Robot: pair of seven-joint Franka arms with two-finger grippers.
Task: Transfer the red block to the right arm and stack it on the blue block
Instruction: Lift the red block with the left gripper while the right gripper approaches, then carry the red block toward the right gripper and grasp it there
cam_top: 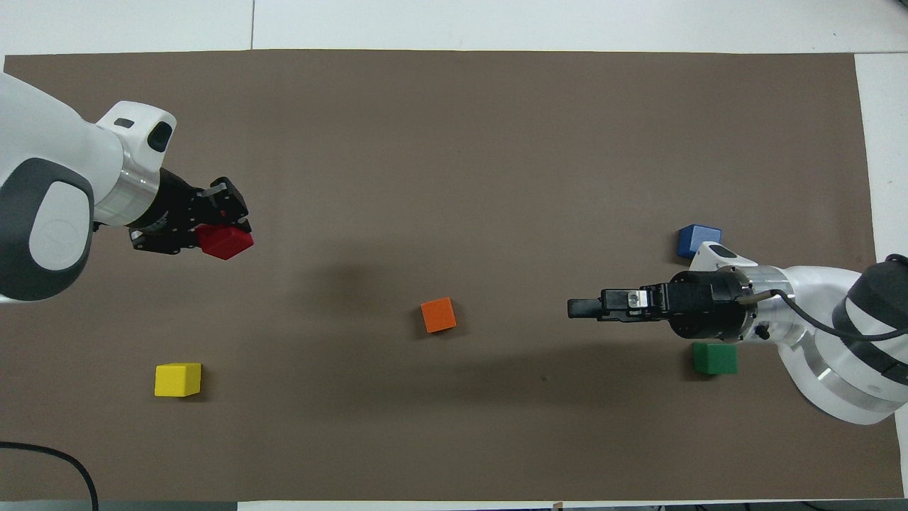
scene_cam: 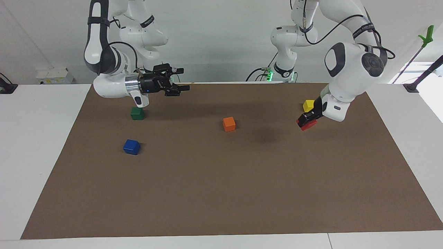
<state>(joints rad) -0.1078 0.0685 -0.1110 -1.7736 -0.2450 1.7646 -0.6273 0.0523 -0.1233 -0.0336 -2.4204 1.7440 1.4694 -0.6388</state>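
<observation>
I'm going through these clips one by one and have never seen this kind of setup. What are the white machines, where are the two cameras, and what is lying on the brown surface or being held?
These are two white jointed robot arms, each ending in a black two-finger gripper. One picture is taken from across the table, facing the robots; the other looks steeply down from above their own end, so the sides are swapped between them.

The left gripper holds the red block up in the air, above the brown mat at its own end of the table. The right gripper is raised, empty and open, pointing toward the middle of the table.

Four cubes rest on the mat: the blue block and a green cube at the right arm's end, an orange cube in the middle, and a yellow cube at the left arm's end.
</observation>
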